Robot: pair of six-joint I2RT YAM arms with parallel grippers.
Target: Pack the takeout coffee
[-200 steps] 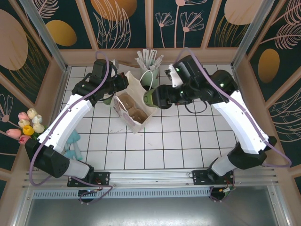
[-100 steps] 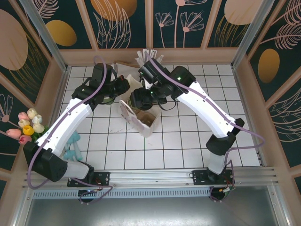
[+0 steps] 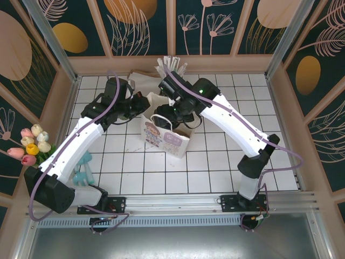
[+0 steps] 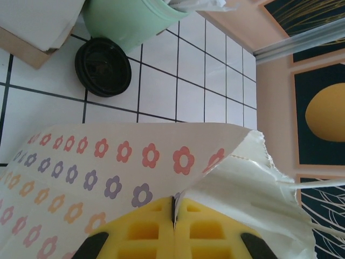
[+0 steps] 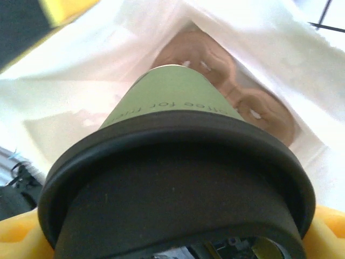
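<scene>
The takeout coffee [image 5: 172, 108], a green-sided cup under a black lid [image 5: 178, 189], is in my right gripper [image 3: 163, 116], which is shut on it. The yellow fingers [image 5: 331, 234] show at both sides of the lid. The cup hangs in the mouth of a white paper bag [image 3: 168, 141] printed with flowers. A brown cardboard cup carrier [image 5: 237, 86] lies at the bottom of the bag. My left gripper [image 4: 173, 211] is shut on the bag's top edge [image 4: 215, 162] at its left corner, and holds the mouth apart.
A loose black lid [image 4: 103, 66] lies on the tiles beside the mint green holder [image 4: 129, 19] of white sticks [image 3: 170, 67] behind the bag. Tulips [image 3: 31, 143] and teal items [image 3: 83, 166] sit by the left wall. Wooden walls enclose the table.
My right arm has swung left with the cup from beside the bag to its mouth. The bag has gone from lying tilted to standing upright, with my left gripper still on its edge.
</scene>
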